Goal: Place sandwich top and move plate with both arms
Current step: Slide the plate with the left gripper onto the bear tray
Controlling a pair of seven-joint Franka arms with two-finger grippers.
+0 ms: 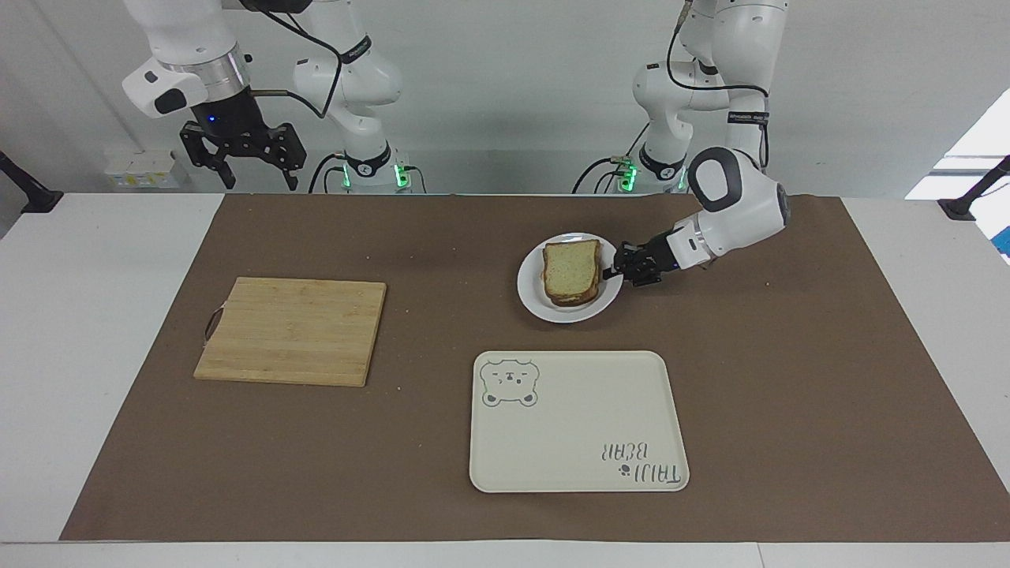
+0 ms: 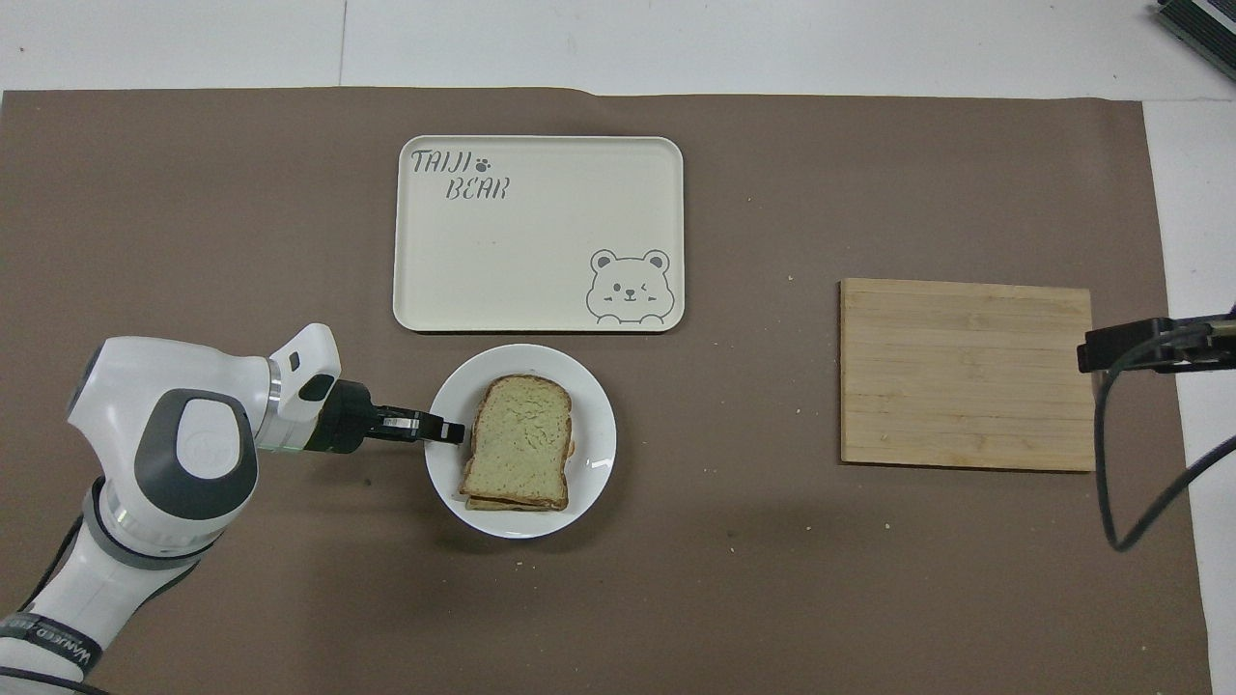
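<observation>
The sandwich top [image 1: 570,268] [image 2: 519,439], a pale slice with a brown crust, lies on a stack of bread on the small white plate [image 1: 530,293] [image 2: 591,425]. My left gripper [image 1: 611,274] [image 2: 452,432] reaches in low from the left arm's end and is shut on the plate's rim. The plate is just nearer to the robots than the bear tray. My right gripper [image 1: 259,180] waits open and empty, high over the table's edge at the right arm's end.
The cream bear tray [image 1: 568,379] [image 2: 541,241] lies a little farther from the robots than the plate. A wooden cutting board [image 1: 292,330] [image 2: 966,372] sits toward the right arm's end. A brown mat [image 1: 789,379] covers the table.
</observation>
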